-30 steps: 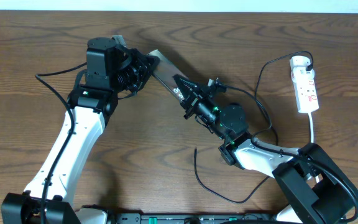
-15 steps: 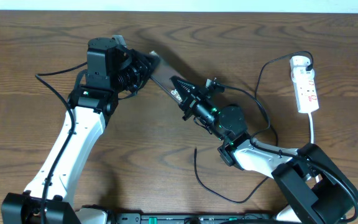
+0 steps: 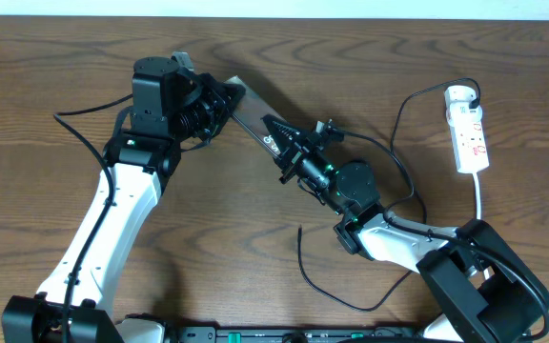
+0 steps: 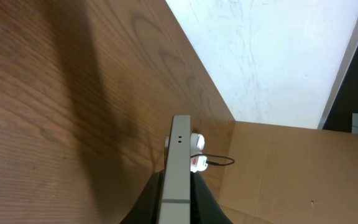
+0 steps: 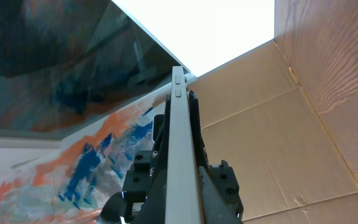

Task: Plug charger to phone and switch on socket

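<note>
- Flat rectangular smartphone with dark edges and white lettering point(image 3: 253, 112) sits upper centre of the overhead frame, held off the brown wooden table point(image 3: 46, 57) and slanting from upper left to lower right.
- Left gripper point(image 3: 227, 98) is pressed onto the phone's upper-left end. In the left wrist view the dark fingers point(image 4: 145, 202) sit on either side of the thin grey edge.
- Right gripper point(image 3: 280, 143) pinches the phone's lower-right end, by the lettering. In the right wrist view the phone is edge-on with the black fingers point(image 5: 207, 186) tight against both faces.
- Narrow white power strip with red marks point(image 3: 469, 133) lies at the upper right of the overhead frame, well apart from the phone, its white cord running down toward the lower right.
- Switch position is too small to tell.
- Long thin black charger cable point(image 3: 301, 252) has its black plug point(image 3: 475, 93) in the top end of the strip.
- The cable curves left and down past the right arm. Its free tip rests on the table at lower centre, apart from the phone.
- The strip also shows in the left wrist view, small, just behind the phone's edge.
</note>
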